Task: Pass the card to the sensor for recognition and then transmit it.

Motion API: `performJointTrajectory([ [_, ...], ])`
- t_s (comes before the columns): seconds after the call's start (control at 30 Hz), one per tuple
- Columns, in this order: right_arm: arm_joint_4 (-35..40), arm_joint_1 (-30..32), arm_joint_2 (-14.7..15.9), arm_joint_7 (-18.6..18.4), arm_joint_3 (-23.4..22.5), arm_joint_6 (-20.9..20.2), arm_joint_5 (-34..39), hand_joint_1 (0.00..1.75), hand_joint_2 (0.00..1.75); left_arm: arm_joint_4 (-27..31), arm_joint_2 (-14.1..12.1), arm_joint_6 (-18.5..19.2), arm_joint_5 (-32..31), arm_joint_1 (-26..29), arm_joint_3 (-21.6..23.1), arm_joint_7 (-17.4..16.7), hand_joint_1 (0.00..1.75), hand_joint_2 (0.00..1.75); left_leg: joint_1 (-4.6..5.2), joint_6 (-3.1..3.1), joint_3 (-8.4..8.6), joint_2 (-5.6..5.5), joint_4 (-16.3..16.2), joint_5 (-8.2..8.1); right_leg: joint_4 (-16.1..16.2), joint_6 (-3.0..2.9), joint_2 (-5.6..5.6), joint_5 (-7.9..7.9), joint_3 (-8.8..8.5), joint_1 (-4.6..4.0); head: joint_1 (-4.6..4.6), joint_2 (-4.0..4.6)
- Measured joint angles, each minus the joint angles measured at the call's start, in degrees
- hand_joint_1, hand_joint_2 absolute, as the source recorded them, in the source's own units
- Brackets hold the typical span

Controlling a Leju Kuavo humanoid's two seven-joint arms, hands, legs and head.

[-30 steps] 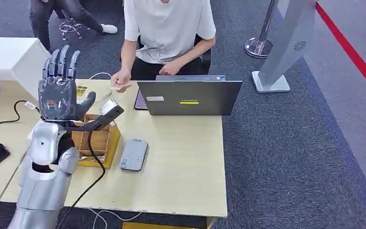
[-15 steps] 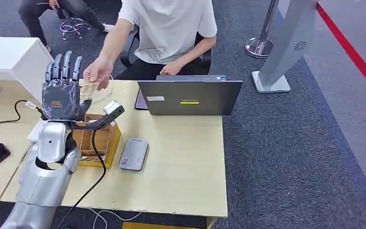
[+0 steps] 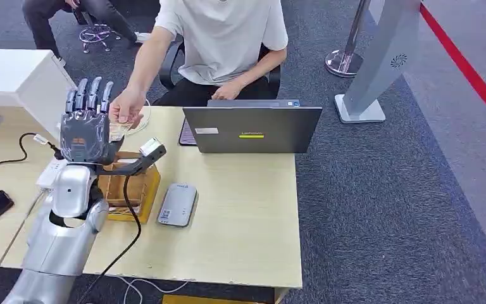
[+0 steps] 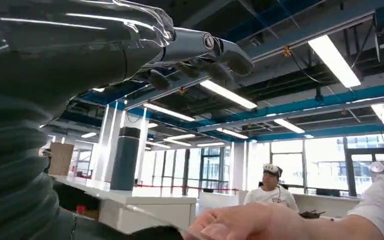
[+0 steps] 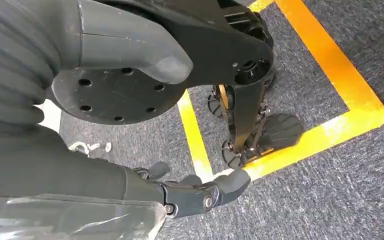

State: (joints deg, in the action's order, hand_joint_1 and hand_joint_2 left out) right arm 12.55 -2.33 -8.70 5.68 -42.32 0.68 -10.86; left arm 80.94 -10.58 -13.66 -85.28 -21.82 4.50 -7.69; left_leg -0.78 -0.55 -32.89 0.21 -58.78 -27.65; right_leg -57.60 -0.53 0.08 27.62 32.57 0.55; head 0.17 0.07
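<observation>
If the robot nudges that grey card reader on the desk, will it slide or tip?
The reader lies flat and low on the smooth desk, so it would probably slide, not tip. It looks like a thin plastic slab, so likely light and stiff.

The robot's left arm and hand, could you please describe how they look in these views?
The left arm has glossy silver shells, rounded at the joints, with a small dark dot on the forearm segment. The left hand is dark grey, with segmented fingers and a small orange mark on its back. A black cable hangs beside the arm.
</observation>
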Motion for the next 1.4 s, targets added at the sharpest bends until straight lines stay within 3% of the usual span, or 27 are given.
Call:
performJointTrajectory([
  [0.6, 0.0, 0.0, 0.0, 0.1, -0.8, -0.1, -1.0, 0.0, 1.75, 0.0, 0.0, 1.8, 2.9, 0.8, 0.0, 2.1, 1.75, 1.75, 0.0, 0.0, -0.03, 0.0, 0.0, 0.0, 0.0, 0.0, 0.01, 0.0, 0.05, 0.0, 0.0, 0.0],
  [0.87, 0.0, 0.0, -0.2, 0.2, -1.6, -0.1, -1.4, 0.0, 1.75, 0.6, 0.7, -1.1, 3.7, 1.9, 0.1, 3.2, 1.75, 1.75, 0.0, 0.0, -0.03, 0.0, 0.0, 0.0, 0.0, 0.0, 0.0, 0.0, 0.04, 0.0, 0.0, 0.0],
  [1.1, 0.0, 0.0, -0.3, 0.2, -2.0, -0.1, -1.5, 0.0, 1.75, 1.9, 1.8, -1.5, 3.7, 3.3, 0.9, 3.7, 1.75, 1.75, 0.01, 0.0, -0.03, -0.01, 0.0, 0.0, 0.0, 0.0, -0.01, 0.0, 0.03, 0.01, 0.0, 0.0],
  [1.4, 0.0, 0.0, -0.6, 0.7, -3.1, 0.0, -1.5, 0.0, 1.75, 8.9, 3.4, -0.9, 1.5, 7.9, 6.3, 4.3, 1.75, 1.75, 0.02, 0.03, -0.04, 0.0, 0.0, -0.03, 0.0, 0.01, -0.01, 0.01, 0.03, 0.01, 0.0, 0.0],
])
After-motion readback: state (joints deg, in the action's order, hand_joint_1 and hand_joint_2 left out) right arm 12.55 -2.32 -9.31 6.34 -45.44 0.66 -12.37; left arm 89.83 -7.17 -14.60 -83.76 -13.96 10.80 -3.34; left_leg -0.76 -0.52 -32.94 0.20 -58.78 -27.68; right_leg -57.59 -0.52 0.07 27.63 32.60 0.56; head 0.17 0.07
